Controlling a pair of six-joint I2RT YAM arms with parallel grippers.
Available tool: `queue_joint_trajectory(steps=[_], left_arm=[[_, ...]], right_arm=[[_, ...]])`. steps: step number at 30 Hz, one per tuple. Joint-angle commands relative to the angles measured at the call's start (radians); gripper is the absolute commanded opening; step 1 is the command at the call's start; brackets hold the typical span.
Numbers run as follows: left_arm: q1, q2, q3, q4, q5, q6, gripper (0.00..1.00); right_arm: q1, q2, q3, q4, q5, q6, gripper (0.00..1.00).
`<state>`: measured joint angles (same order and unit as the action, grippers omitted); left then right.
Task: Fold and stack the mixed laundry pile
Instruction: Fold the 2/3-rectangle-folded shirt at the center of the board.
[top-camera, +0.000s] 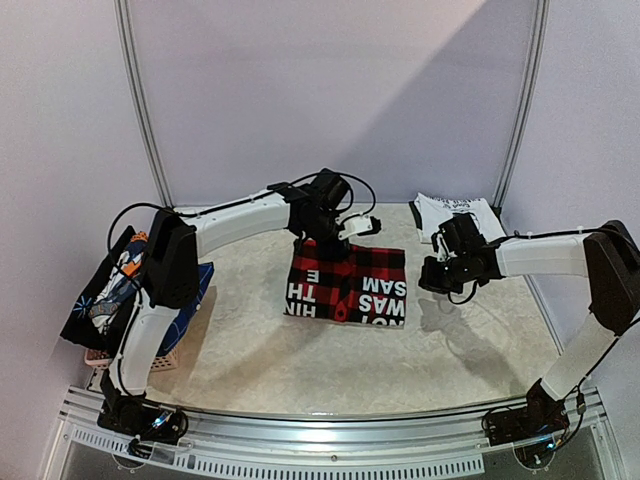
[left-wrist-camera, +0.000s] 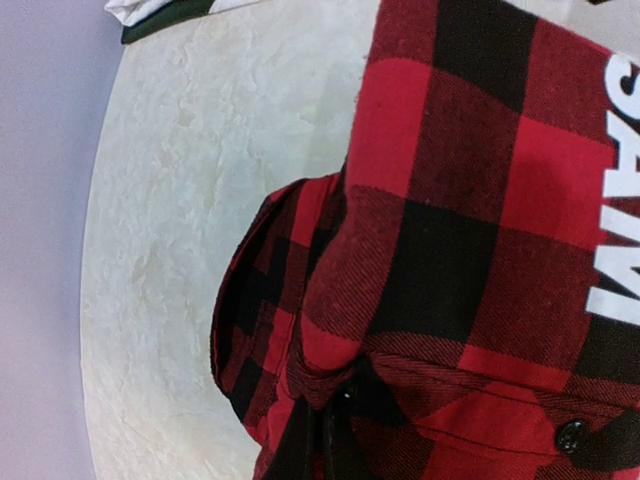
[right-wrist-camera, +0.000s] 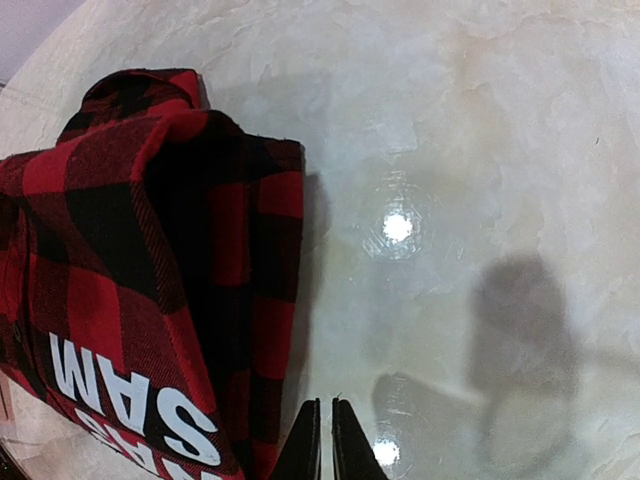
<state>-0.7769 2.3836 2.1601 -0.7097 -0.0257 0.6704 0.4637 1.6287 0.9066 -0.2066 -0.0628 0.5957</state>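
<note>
A: Left gripper (top-camera: 338, 226)?
B: Overhead, it's at the far edge of the red-black plaid shirt (top-camera: 346, 285), mid-frame. White T-shirt (top-camera: 455, 212) lies folded upper right. The laundry pile (top-camera: 115, 285) waits on the basket (top-camera: 165, 360), left, so most folding remains, I'd say.
A: Left wrist?
B: Closed, pinching plaid.
A: Right wrist?
B: Right gripper (right-wrist-camera: 322, 440) is pressed together, empty, beside the shirt. Nothing blocks.

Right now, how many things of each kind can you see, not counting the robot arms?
Red-and-black plaid flannel shirt with white letters: 1
White printed T-shirt: 1
Heap of navy, blue and orange clothes: 1
Pinkish woven basket: 1
Total: 4
</note>
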Motion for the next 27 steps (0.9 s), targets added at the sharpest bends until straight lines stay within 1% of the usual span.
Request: queue_joint_trajectory(steps=[1,5,12,16,18,20,22,24,25,27], left_arm=[[0.038,0.035,-0.041,0.115,0.018,0.013,0.0],[0.052,0.042,-0.075,0.169,0.018,-0.001,0.0],[0.068,0.08,-0.084,0.233,0.018,-0.011,0.0],[0.07,0.09,-0.098,0.271,0.041,-0.008,0.05],[0.07,0.091,-0.101,0.282,0.031,-0.019,0.08],[0.073,0.084,-0.103,0.291,0.029,-0.045,0.17],[0.076,0.046,-0.134,0.325,-0.005,-0.075,0.33],[0.077,-0.004,-0.199,0.408,-0.018,-0.101,0.49],[0.077,-0.032,-0.234,0.443,-0.019,-0.113,0.54],[0.077,-0.083,-0.303,0.497,-0.021,-0.136,0.61]], right_arm=[[-0.006,-0.016,-0.014,0.021,-0.016,-0.014,0.05],[-0.006,-0.023,-0.021,0.029,-0.023,-0.011,0.06],[-0.005,-0.02,-0.022,0.038,-0.041,-0.008,0.06],[-0.005,-0.015,-0.021,0.046,-0.051,-0.004,0.06],[-0.004,-0.016,-0.02,0.046,-0.057,-0.001,0.06],[-0.004,-0.022,-0.02,0.047,-0.062,-0.001,0.06],[-0.005,-0.029,-0.02,0.048,-0.063,-0.001,0.06],[-0.004,-0.043,-0.017,0.048,-0.065,-0.003,0.06],[-0.005,-0.05,-0.015,0.049,-0.068,-0.005,0.07],[-0.004,-0.063,-0.009,0.052,-0.079,-0.008,0.07]])
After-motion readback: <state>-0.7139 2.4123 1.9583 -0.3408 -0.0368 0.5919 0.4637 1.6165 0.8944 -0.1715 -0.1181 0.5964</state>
